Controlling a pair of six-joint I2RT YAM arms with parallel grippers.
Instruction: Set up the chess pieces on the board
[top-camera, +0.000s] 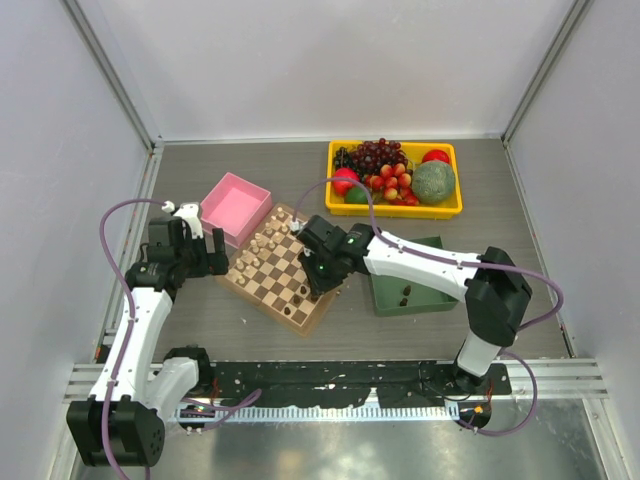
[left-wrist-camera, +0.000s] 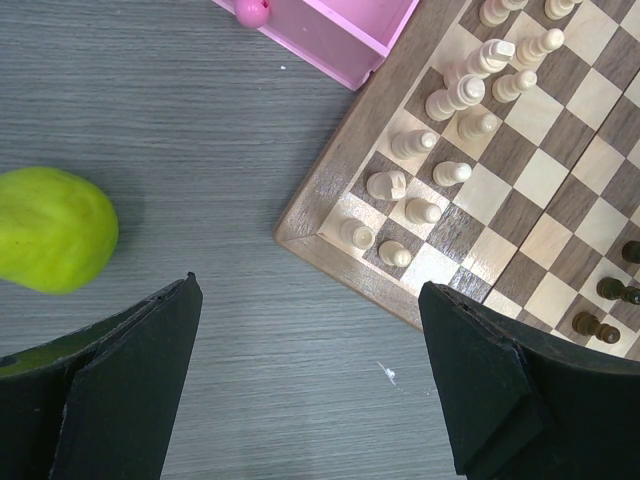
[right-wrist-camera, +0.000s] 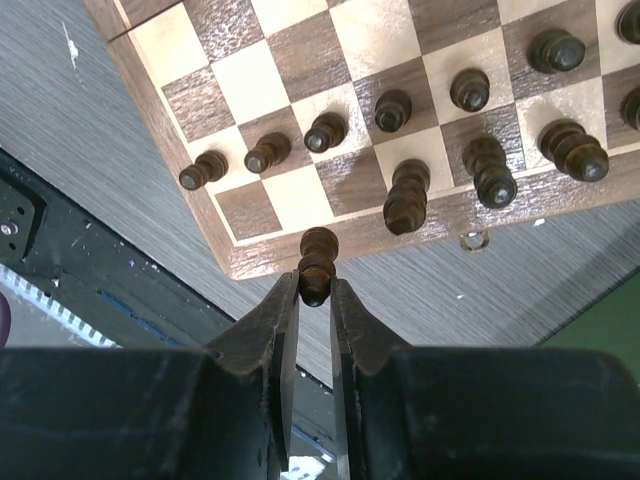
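While most dark pieces are on the board, right gripper pinches another dark piece, left gripper hangs open, few left in tray.

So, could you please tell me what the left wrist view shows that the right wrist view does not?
Only the left wrist view: the cream pieces in two rows on the board, a corner of the pink box, a yellow-green rounded object, and the open left end effector. Only the right wrist view: the right end effector shut on a dark piece near the board's edge, plus a corner of the green tray. Both: the board and dark chess pieces standing on it.
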